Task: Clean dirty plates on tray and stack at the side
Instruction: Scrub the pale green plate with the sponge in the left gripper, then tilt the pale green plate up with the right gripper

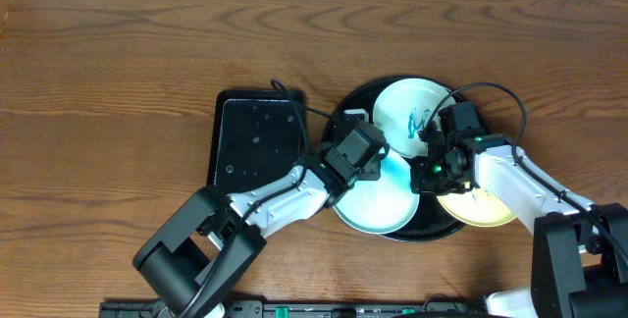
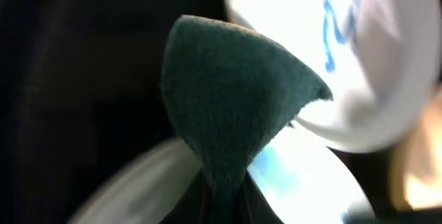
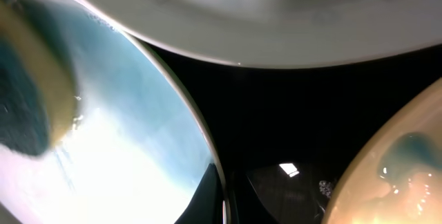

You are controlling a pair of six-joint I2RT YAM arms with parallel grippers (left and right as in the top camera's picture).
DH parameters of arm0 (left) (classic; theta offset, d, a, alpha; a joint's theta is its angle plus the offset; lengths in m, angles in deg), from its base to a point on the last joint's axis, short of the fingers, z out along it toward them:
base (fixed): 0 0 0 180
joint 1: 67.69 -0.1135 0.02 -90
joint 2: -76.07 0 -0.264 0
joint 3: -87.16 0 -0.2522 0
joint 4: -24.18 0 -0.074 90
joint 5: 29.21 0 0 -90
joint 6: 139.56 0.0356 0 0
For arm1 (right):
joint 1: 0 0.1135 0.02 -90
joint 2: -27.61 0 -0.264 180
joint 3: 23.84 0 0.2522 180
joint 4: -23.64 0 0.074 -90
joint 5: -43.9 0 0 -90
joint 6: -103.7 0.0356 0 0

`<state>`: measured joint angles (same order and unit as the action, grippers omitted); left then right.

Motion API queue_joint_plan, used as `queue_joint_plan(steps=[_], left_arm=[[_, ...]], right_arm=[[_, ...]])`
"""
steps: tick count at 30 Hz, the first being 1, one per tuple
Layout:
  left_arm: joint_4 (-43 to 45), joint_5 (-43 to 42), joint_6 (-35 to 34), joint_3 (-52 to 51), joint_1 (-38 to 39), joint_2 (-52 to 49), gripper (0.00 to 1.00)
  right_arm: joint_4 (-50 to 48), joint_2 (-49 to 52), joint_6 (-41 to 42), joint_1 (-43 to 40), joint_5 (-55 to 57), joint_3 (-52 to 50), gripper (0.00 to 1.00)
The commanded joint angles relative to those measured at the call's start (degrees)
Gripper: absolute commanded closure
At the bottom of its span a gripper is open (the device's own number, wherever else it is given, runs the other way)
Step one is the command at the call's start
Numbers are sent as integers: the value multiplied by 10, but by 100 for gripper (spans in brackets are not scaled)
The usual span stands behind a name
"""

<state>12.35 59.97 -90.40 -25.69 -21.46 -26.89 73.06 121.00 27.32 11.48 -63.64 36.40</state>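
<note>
Three plates lie on the round black tray (image 1: 358, 97). A white plate (image 1: 402, 110) with a blue scribble is at the back, a pale mint plate (image 1: 373, 205) at the front left and a pale yellow plate (image 1: 486, 210) at the front right. My left gripper (image 2: 224, 207) is shut on a green sponge (image 2: 235, 99), which hangs over the mint plate (image 2: 304, 182) beside the white plate (image 2: 345, 37). My right gripper (image 3: 224, 200) is shut on the mint plate's (image 3: 124, 155) right rim, with the yellow plate (image 3: 394, 175) to its right.
A smaller rectangular black tray (image 1: 257, 139) lies just left of the round tray, with a cable running past its back corner. Both arms reach in from the table's front edge. Wooden tabletop (image 1: 118, 82) stretches to the left and back.
</note>
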Motion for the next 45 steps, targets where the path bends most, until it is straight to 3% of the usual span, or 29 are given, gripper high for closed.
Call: queue_joint_plan(steps=[1,6,11,17,21,30,38,45], left_arm=[[-27,-225,0,-9,6,-12,92],[-38,-320,-7,-9,6,-6,92],[-89,-319,-25,-9,6,-3,92],[-145,-139,-23,-9,-8,-3,92],[-112,-10,-23,-9,-43,-3,92],[10,-11,-21,-9,-81,-3,92],[-42,-126,-26,-9,-45,-3,93],[-105,-131,-23,-9,-16,6,92]], right_arm=[[1,6,9,6,27,3,99],[1,6,9,6,27,3,99],[1,6,9,6,27,3,99],[1,6,9,6,27,3,99],[1,6,9,6,27,3,99],[1,6,9,6,27,3,99],[-1,6,9,6,27,3,97],[-2,6,9,6,27,3,88]])
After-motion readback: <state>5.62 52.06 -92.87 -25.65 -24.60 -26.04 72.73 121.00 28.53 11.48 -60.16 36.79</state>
